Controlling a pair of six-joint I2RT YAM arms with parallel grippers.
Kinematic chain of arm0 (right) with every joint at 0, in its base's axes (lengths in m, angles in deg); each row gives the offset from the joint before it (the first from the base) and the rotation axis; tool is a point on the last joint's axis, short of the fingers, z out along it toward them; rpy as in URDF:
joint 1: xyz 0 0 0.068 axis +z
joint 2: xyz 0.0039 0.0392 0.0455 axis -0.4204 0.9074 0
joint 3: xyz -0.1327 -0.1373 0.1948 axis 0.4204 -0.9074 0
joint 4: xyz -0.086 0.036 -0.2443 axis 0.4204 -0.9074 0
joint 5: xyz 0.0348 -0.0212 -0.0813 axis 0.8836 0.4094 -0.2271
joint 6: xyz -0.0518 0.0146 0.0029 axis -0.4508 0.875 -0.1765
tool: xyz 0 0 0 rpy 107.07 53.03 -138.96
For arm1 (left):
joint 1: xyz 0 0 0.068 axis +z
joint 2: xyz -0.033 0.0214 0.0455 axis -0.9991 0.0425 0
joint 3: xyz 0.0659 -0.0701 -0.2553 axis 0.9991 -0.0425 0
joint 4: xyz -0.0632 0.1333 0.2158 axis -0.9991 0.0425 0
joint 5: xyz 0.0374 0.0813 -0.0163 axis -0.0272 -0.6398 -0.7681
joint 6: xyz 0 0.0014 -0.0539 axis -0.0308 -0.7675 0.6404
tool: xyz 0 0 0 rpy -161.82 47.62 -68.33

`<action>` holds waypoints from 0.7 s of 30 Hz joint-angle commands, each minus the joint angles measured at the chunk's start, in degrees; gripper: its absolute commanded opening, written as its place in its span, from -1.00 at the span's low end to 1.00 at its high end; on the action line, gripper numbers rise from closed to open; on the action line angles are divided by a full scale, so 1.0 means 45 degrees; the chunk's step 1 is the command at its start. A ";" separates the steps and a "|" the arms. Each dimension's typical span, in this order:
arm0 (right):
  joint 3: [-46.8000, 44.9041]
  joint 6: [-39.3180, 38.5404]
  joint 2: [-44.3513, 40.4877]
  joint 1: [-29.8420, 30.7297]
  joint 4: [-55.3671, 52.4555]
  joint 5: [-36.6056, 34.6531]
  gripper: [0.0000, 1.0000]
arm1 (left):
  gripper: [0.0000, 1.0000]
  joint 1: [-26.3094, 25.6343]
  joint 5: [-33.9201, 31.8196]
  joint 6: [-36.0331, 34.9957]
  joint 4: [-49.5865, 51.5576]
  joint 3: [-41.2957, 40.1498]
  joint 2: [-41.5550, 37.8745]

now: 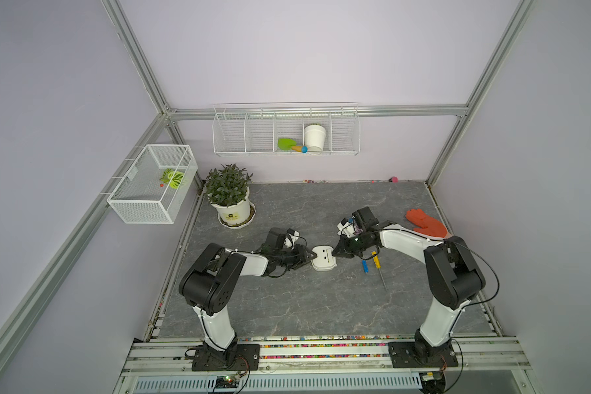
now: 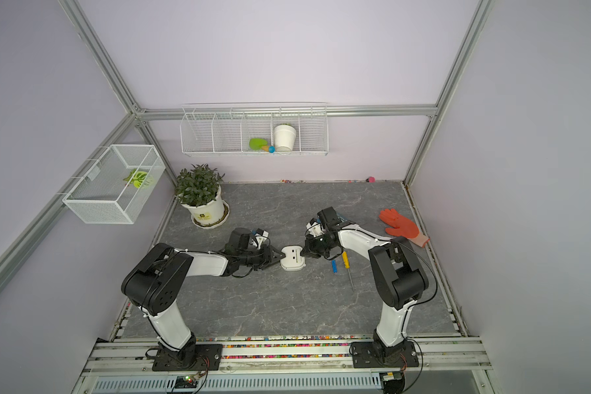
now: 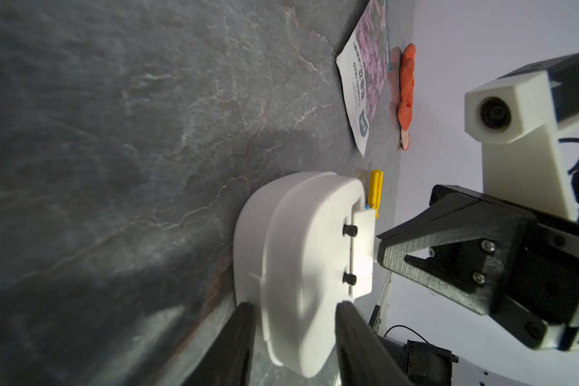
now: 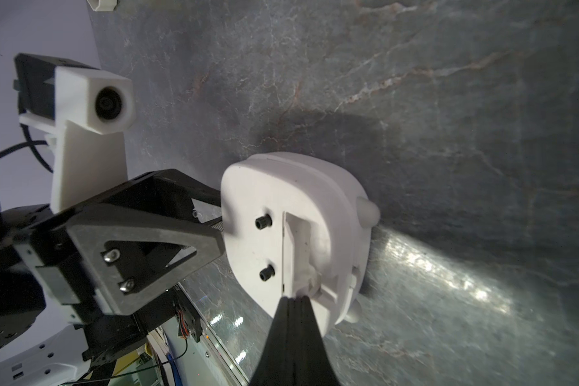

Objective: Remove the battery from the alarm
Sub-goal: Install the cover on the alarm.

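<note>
A: Counted near to far?
B: One alarm [image 1: 324, 258] on bench [image 1: 287, 307], back up; one battery [image 1: 364, 266] just right of it, beside one screwdriver [image 1: 376, 261], both long axes near-to-far; one glove [image 1: 425, 223] beyond.
A: Tools?
B: Two. Left tool [image 1: 310, 256] part open astride alarm's edge; clamping or not, cannot tell. Right tool [image 1: 335, 254] pinched closed at open battery bay [image 4: 301, 247].
A: Wrist-only?
B: Seed packet [image 3: 365, 83] by glove, clear in left wrist view only.
</note>
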 commanded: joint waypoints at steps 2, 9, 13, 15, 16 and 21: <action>0.0282 -0.0262 0.0181 0.0077 -0.0304 -0.0255 -1.00 | -0.11 -0.0091 -0.0142 -0.0242 0.0201 0.0251 0.0225; 0.0280 -0.0113 0.0232 0.0051 -0.0090 -0.0245 -1.00 | -0.11 -0.0091 -0.0129 -0.0243 0.0222 0.0251 0.0173; 0.0268 0.0035 0.0263 0.0049 0.0110 -0.0170 -1.00 | -0.11 -0.0091 -0.0118 -0.0256 0.0241 0.0251 0.0155; 0.0271 0.0084 0.0300 0.0046 0.0188 -0.0103 -1.00 | -0.11 -0.0081 -0.0119 -0.0262 0.0251 0.0251 0.0153; 0.0274 0.0090 0.0284 0.0052 0.0215 -0.0098 -1.00 | -0.11 -0.0082 -0.0131 -0.0260 0.0261 0.0248 0.0155; 0.0228 0.0109 0.0320 0.0035 0.0304 -0.0013 -1.00 | -0.11 -0.0081 -0.0137 -0.0252 0.0247 0.0232 0.0153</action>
